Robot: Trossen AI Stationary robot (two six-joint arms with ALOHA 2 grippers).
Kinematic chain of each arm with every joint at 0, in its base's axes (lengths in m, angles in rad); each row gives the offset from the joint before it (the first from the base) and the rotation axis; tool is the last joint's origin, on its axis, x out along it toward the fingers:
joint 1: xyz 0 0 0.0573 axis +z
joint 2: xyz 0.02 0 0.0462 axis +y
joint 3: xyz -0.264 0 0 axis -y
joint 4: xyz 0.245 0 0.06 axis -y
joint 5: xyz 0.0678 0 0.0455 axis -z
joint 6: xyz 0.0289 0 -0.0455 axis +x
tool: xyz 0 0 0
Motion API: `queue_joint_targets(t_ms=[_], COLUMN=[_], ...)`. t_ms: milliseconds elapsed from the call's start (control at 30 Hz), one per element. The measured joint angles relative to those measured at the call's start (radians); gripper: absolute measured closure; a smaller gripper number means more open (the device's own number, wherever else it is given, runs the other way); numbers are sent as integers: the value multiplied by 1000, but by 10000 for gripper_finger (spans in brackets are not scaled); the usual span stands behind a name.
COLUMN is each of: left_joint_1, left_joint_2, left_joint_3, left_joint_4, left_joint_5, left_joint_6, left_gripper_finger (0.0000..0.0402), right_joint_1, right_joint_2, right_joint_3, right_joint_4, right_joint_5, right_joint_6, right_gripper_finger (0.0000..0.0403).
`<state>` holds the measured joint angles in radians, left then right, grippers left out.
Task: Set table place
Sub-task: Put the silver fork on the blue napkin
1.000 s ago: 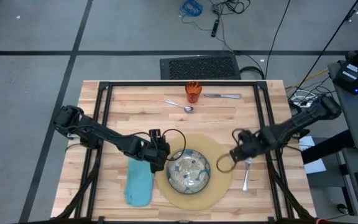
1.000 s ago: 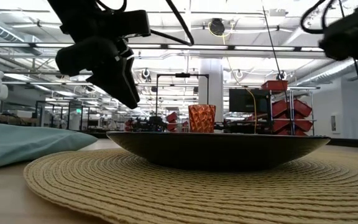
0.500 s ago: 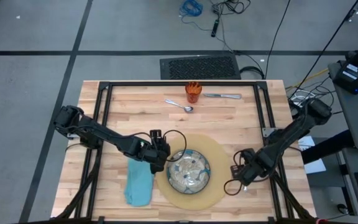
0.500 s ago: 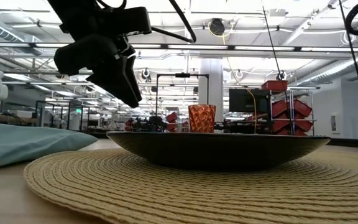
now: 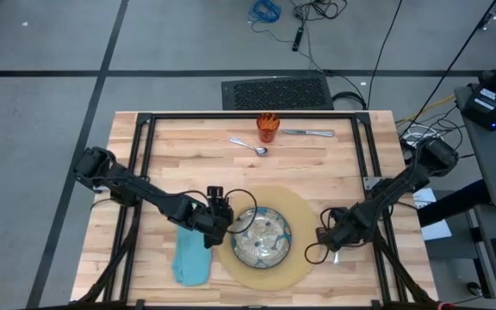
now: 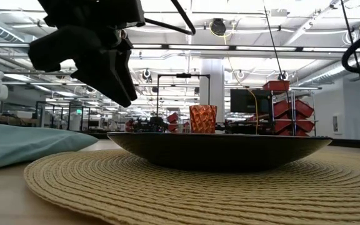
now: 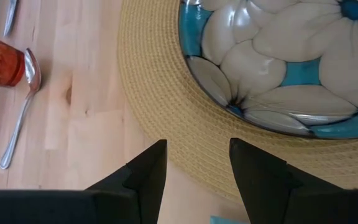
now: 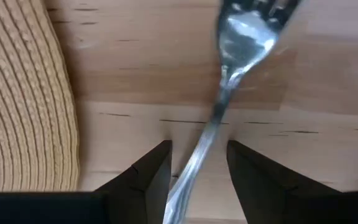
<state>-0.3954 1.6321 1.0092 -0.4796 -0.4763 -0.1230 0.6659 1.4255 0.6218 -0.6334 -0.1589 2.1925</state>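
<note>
The thin silver metal fork (image 8: pixel 229 81) lies flat on the pale wooden table (image 5: pixel 351 164), just right of the round tan woven placemat (image 5: pixel 304 254). The right gripper (image 8: pixel 197 163) straddles its handle, fingers spread and grasping nothing; the left gripper (image 7: pixel 194 163), also released, hovers between the teal napkin (image 5: pixel 192 257) and the plate (image 5: pixel 262 238). The fork looks light, stiff and slippery, best pinched mid-handle.

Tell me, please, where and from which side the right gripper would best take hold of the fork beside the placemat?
Probably the thin handle, from straight above. The fork lies flat on the table just clear of the placemat, and its narrow handle already runs between the open fingers of the right gripper; the head is wider.
</note>
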Motion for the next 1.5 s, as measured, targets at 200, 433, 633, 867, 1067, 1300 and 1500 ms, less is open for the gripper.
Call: queue_joint_targets(t_ms=[200, 433, 633, 867, 1067, 1300, 1500], left_joint_1=[-15, -16, -22, -38, -37, -29, -29], left_joint_2=[0, 0, 0, 0, 0, 0, 0], left_joint_3=[0, 0, -1, -1, -1, -1, -1], left_joint_4=[0, 2, 1, 1, 0, -43, -149], left_joint_5=[0, 0, 0, 0, 0, -63, -160], left_joint_6=[8, 9, 0, 0, 2, 8, -10], left_gripper_finger=[240, 240, 240, 240, 240, 240, 240], right_joint_1=[-11, -9, -8, -5, 2, -4, -25], right_joint_2=[-1, 1, 2, -28, -71, -92, -92], right_joint_3=[-25, -25, -25, -21, 20, 85, 129], right_joint_4=[39, 45, 31, -1, -123, -144, -113], right_joint_5=[-9, 14, 27, 76, 201, 292, 345], right_joint_6=[-11, -44, -78, -101, -104, -148, -206], right_gripper_finger=[295, 390, 398, 401, 402, 403, 403])
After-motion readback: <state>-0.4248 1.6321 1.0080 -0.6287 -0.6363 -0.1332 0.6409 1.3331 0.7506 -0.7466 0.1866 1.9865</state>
